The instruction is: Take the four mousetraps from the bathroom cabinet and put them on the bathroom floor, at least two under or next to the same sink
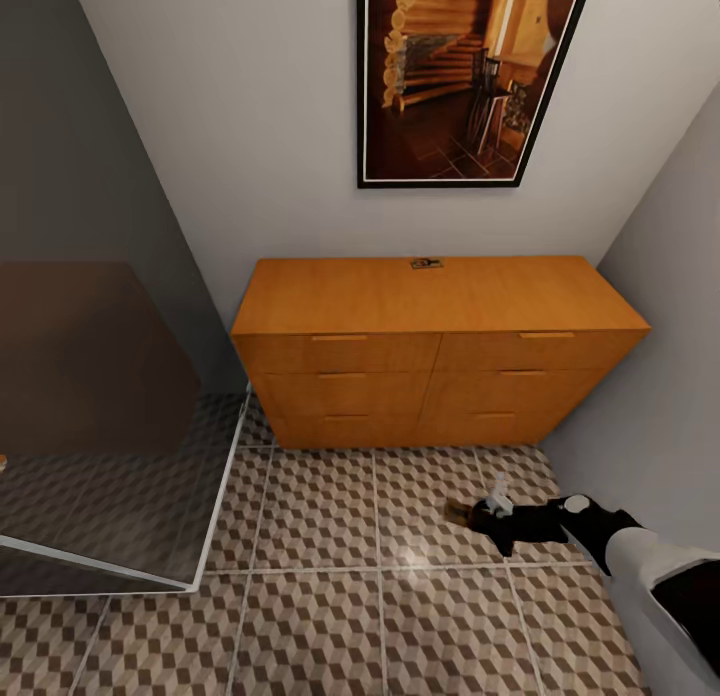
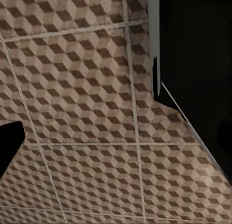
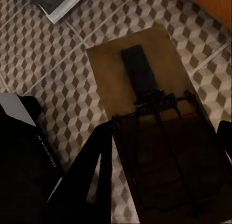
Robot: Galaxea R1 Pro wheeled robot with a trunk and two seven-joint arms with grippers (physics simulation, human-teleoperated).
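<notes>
Right up close in the right wrist view, a mousetrap (image 3: 154,118) sits between the two black fingers (image 3: 92,171) of the right pincer. It is a flat tan wooden board with a dark plate, a coiled spring and thin black wires across it. The pincer is closed on the near end of the board, one finger on each side, and the far end sticks out past the fingertips. Below the trap lies the bathroom floor (image 3: 58,64), with its brown, beige and white cube tiles and pale lines between them.

From the head view, the right pincer (image 1: 492,517) hangs low over the floor (image 1: 320,536), on a black and white arm reaching in from the lower right. The trap's tan tip (image 1: 459,513) pokes out from the front of the pincer. Whether the trap touches the tiles, I cannot tell.

Ahead of the pincer stands the cabinet (image 1: 430,366), a wide orange-brown dresser with its drawers shut. One more mousetrap (image 1: 426,264) lies on its flat top, near the back edge by the wall. Above it hangs a dark-framed picture (image 1: 470,76).

Looking through the left wrist view, you see cube tiles (image 2: 82,89). I cannot tell if the left pincer is open or closed.
</notes>
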